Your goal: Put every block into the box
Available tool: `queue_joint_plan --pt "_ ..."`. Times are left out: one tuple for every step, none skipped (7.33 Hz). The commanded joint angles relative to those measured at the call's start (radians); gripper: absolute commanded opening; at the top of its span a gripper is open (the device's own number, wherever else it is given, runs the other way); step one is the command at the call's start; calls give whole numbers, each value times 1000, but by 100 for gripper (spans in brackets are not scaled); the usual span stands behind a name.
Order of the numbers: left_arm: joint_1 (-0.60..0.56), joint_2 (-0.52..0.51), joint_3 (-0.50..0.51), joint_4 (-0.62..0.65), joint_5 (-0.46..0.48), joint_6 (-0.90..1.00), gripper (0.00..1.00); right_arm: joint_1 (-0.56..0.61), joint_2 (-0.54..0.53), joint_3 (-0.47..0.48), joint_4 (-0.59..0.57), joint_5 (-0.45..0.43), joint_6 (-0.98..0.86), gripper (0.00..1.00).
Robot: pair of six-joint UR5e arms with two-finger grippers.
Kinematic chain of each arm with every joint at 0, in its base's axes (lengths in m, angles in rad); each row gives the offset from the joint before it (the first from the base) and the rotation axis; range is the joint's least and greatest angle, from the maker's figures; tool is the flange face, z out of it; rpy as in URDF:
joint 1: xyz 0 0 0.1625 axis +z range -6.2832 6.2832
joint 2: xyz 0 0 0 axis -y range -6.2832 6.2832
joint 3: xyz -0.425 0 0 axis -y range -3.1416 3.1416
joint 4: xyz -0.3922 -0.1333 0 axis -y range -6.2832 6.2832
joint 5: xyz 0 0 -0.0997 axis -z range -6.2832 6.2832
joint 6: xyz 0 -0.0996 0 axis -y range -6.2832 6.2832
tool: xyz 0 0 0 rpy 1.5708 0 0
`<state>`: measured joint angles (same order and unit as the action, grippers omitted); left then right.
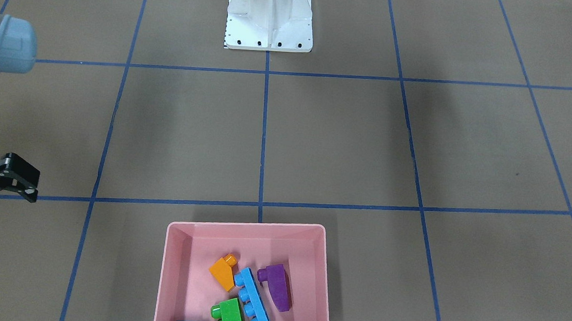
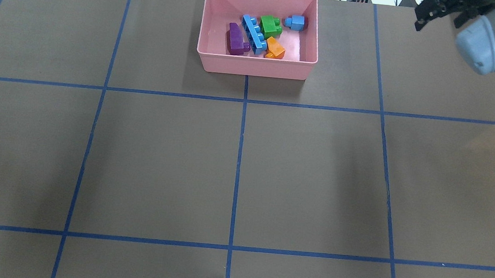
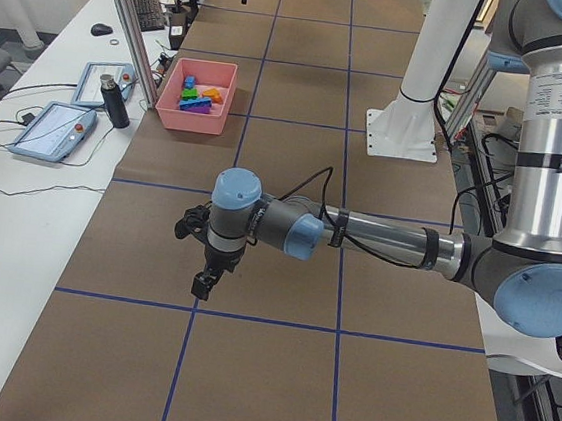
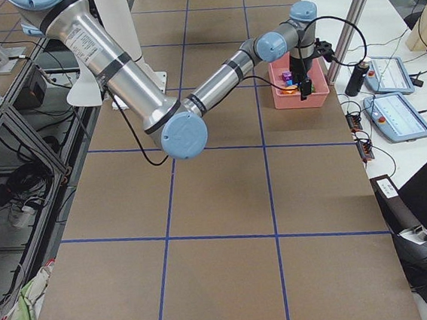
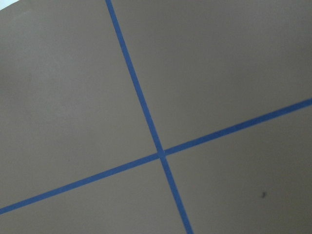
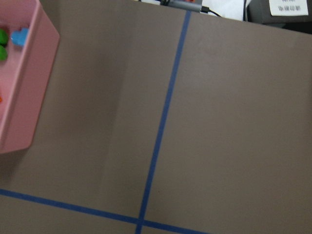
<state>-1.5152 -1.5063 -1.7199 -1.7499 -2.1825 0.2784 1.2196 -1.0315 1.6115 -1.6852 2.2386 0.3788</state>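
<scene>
Blocks [image 2: 253, 34] in box [image 2: 254, 65], right tool [image 1: 19, 180] well apart.

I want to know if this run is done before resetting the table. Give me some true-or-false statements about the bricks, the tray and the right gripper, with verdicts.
1. The orange sloped plastic brick lies inside the shallow pink plastic tray. True.
2. The purple sloped plastic brick lies outside the tray. False: it is inside, beside the long blue four-stud brick.
3. The green two-stud brick lies beside the long blue brick. True.
4. The right gripper hangs over the tray. False: it is off to one side of it.
</scene>
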Motion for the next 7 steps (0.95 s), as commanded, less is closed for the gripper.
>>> queue_joint_plan --pt "-95 66 -3 20 -61 176 100 84 -174 79 5 73 -67 100" --pt "-114 107 3 4 -77 168 100 87 -227 74 7 67 -122 100" --pt "-114 119 22 -2 -69 174 100 81 -248 45 6 -12 -170 100" --pt "-112 120 13 3 -77 150 100 93 -254 38 -13 -39 -172 100" --pt "-111 112 5 12 -80 10 100 113 -274 48 -34 -18 -173 100" --pt "-109 121 -38 16 -83 -101 100 139 -312 77 -34 16 -173 100" --pt "-106 121 -76 53 -91 -172 100 164 -347 100 -30 41 -175 100"
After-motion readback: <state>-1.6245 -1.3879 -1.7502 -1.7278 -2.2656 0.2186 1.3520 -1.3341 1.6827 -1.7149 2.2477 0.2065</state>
